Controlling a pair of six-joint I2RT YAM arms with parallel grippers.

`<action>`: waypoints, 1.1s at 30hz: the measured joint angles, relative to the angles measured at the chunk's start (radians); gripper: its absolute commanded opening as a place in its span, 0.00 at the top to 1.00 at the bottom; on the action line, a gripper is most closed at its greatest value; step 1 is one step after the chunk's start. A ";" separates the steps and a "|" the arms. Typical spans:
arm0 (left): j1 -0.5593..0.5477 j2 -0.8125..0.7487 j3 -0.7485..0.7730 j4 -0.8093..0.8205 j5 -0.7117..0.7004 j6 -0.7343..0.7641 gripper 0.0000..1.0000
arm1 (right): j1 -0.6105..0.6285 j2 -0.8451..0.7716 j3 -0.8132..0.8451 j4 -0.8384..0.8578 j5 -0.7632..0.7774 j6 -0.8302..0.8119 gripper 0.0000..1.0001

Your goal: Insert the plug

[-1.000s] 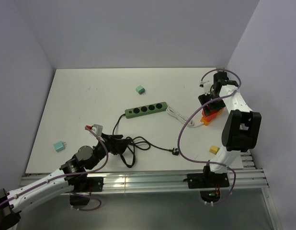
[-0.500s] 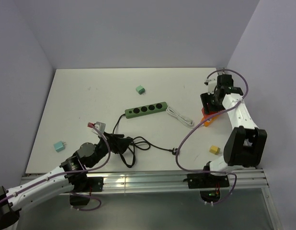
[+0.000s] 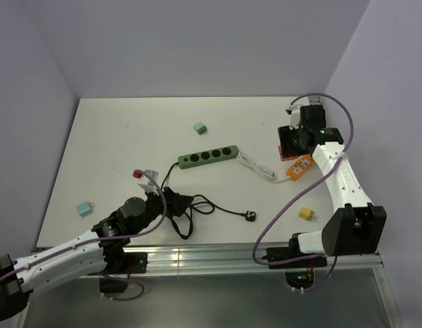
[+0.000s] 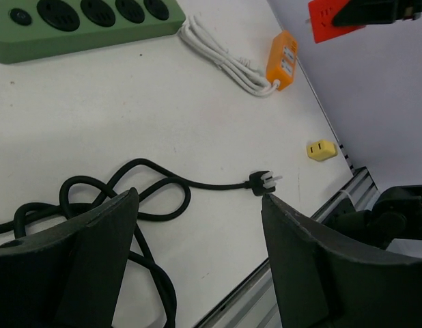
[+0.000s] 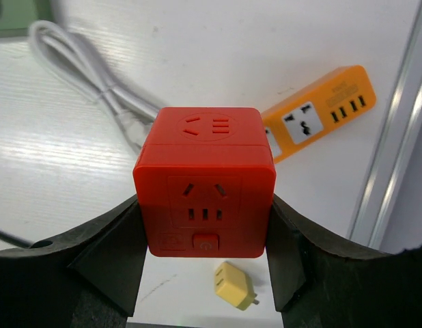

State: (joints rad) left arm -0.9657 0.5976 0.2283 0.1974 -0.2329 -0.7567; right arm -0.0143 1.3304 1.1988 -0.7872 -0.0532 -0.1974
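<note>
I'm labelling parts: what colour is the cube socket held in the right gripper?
Red; the cube socket shows best in the right wrist view.

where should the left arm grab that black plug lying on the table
Take the black plug by its moulded body, from above, fingers across its width. It lies flat, cable leaving one end, prongs sticking out the other, so that should leave the prongs free.

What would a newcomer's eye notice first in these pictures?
The red socket cube, clamped in the right gripper at the far right, near the orange power strip. Then the green power strip in the middle, and the black plug lying loose at the front, ahead of the open left gripper.
</note>
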 measured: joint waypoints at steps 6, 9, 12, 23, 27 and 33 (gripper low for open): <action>0.000 0.060 0.066 -0.047 -0.079 -0.043 0.19 | 0.224 0.056 0.149 -0.055 0.071 0.114 1.00; 0.000 0.104 0.138 -0.085 -0.134 -0.069 0.19 | 0.330 0.188 0.340 -0.118 0.125 0.212 1.00; 0.000 0.181 0.224 -0.124 -0.171 -0.077 0.19 | 0.391 0.329 0.491 -0.151 0.153 0.286 1.00; 0.029 0.369 0.415 -0.249 -0.252 -0.076 0.16 | 0.435 0.542 0.582 -0.196 0.053 0.365 1.00; 0.082 0.428 0.467 -0.257 -0.253 -0.077 0.16 | 0.427 0.666 0.782 -0.248 -0.005 0.370 1.00; 0.190 0.557 0.549 -0.260 -0.232 -0.078 0.16 | 0.418 0.768 0.840 -0.285 -0.072 0.388 1.00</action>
State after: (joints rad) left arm -0.7753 1.1545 0.7773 -0.0628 -0.4644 -0.8349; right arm 0.4038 2.0979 2.0392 -1.0718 -0.1249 0.1902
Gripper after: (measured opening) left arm 0.837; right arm 0.681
